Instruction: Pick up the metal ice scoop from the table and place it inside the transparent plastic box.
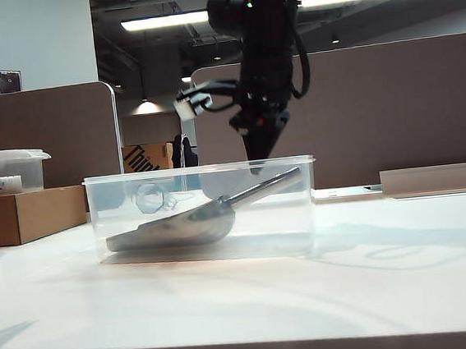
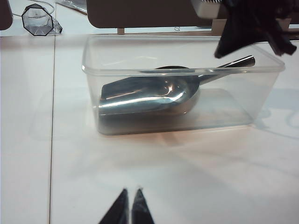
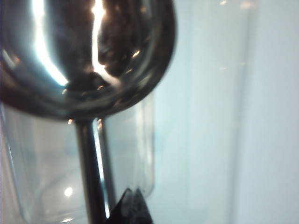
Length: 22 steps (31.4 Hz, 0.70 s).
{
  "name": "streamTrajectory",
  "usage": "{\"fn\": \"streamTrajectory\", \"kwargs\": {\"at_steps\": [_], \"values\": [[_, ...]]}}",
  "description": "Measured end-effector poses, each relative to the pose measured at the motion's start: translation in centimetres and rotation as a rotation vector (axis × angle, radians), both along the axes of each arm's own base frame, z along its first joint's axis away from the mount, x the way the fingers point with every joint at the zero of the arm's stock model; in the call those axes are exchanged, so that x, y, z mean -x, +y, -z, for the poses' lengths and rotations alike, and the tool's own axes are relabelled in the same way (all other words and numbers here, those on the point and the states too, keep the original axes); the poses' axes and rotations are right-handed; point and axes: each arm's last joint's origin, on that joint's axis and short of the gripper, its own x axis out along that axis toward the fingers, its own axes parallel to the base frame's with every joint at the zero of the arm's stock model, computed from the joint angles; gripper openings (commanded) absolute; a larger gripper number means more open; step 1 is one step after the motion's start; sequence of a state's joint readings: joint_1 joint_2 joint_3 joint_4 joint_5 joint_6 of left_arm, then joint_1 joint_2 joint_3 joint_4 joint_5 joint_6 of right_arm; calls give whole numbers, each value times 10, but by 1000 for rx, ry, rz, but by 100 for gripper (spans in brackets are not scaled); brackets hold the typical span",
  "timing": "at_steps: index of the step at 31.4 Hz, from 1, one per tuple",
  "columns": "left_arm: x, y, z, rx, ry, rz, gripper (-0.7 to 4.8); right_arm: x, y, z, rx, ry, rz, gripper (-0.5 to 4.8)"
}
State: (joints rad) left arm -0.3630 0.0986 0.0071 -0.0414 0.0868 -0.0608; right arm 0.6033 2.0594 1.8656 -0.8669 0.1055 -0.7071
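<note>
Both claws empty: metal ice scoop (image 1: pixel 190 221) lies inside transparent plastic box (image 1: pixel 200 172), handle end just below rim. Right claw (image 1: pixel 256 169) pinched shut just above handle; left claw (image 2: pixel 130 207) closed, well apart. Placement looks done; you need only lift clear

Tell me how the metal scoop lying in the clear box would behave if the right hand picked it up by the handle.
The metal ice scoop looks rigid, so it probably won't flex. Its polished handle could slip or swivel between the fingers. The broad trough likely outweighs the thin handle, so it may droop bowl-first inside the transparent plastic box.
</note>
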Motion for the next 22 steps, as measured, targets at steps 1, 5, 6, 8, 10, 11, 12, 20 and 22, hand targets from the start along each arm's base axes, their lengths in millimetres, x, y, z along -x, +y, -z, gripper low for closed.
{"fn": "streamTrajectory", "kwargs": {"at_steps": [1,5,6,8,10,11,12,20,22], "values": [[0,0,0,0,0,0,21,0,1,-7,-20,-16,15,-1],[-1,1,0,0,0,-13,21,5,-2,-44,-126,-77,42,-2],[-1,3,0,1,0,-31,21,6,-3,-52,-151,-91,52,-2],[-2,7,-1,3,-9,-72,21,10,-5,-68,-202,-117,84,-2],[-2,11,-2,9,-26,-108,21,18,-10,-86,-281,-130,152,-2],[-2,13,-3,12,-39,-129,21,21,-13,-94,-322,-137,183,-2],[-2,15,-5,16,-53,-150,21,26,-15,-104,-372,-148,221,-2],[-2,30,-8,22,-102,-301,21,80,-50,-223,-996,-410,325,-2],[-2,33,-8,20,-102,-332,21,91,-55,-240,-1091,-456,304,-2]]}}
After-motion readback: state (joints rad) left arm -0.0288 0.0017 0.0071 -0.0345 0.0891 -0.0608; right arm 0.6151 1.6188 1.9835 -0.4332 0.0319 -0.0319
